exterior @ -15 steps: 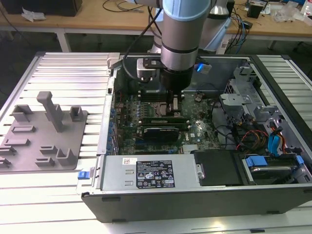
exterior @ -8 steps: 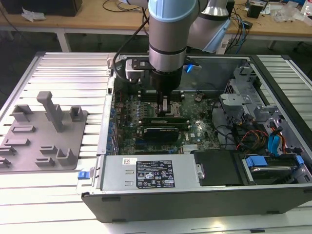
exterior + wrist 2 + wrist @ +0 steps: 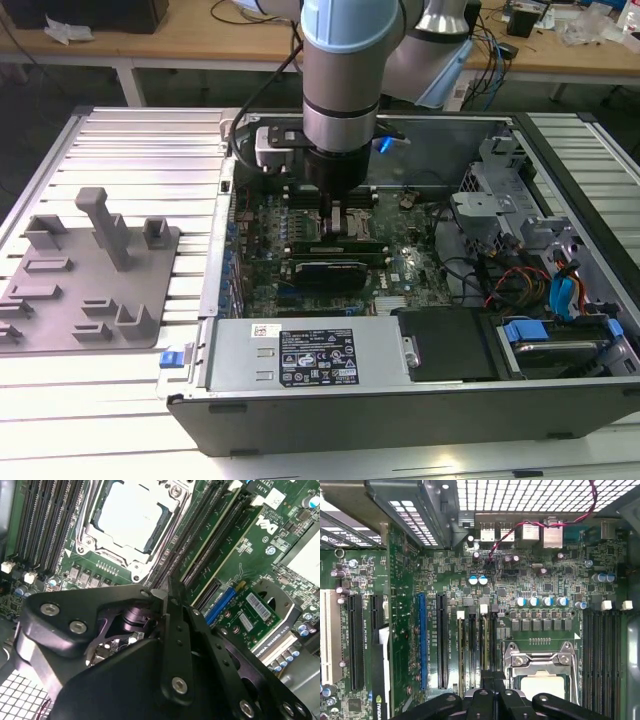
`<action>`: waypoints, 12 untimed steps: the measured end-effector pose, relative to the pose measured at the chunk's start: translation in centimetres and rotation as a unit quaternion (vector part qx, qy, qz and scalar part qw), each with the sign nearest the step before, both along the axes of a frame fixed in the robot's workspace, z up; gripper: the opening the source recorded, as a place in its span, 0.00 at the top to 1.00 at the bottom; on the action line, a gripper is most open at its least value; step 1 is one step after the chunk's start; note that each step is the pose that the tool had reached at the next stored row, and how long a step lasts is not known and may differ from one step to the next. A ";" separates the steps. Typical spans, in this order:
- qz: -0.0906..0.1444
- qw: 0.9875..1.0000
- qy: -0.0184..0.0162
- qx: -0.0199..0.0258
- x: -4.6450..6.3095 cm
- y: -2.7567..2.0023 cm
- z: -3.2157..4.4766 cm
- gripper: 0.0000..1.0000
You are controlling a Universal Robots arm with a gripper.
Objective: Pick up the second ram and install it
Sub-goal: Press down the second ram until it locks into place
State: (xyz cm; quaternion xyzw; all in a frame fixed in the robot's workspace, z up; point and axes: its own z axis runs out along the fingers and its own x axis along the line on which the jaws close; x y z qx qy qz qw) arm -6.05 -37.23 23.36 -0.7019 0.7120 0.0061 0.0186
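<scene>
Gripper (image 3: 338, 212): black two-finger tool low over the green motherboard (image 3: 400, 270) inside the open grey computer case (image 3: 380, 410) | jaws: closed together, nothing visibly between them | second ram: long narrow green memory stick (image 3: 220, 527) seated among black slots beside the square silver processor (image 3: 131, 515)

Arm (image 3: 340, 80) vertical, end effector (image 3: 338, 212) lowered, fingers (image 3: 172, 630) seemingly pressed together

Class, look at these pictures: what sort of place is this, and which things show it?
Probably a robotics lab or workshop: a robot arm reaches into an open computer case on a slatted metal table, with cluttered workbenches behind.
</scene>
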 end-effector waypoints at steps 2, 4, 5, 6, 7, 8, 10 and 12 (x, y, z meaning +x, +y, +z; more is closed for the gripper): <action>0.000 1.000 0.000 0.000 -0.2 -0.01 -0.18 0.92; 0.000 1.000 0.000 0.000 -0.2 0.00 -0.40 0.92; 0.000 1.000 0.000 0.000 -0.2 0.00 -0.41 0.92; 0.000 1.000 0.000 0.000 -0.2 0.00 -0.38 0.92; 0.000 1.000 0.000 0.001 -0.2 0.01 -0.12 0.92; 0.000 1.000 0.000 0.000 -0.2 0.00 0.08 0.92; 0.000 1.000 0.000 0.000 -0.2 0.00 0.69 0.92; 0.000 1.000 0.000 0.000 -0.2 0.00 1.56 0.92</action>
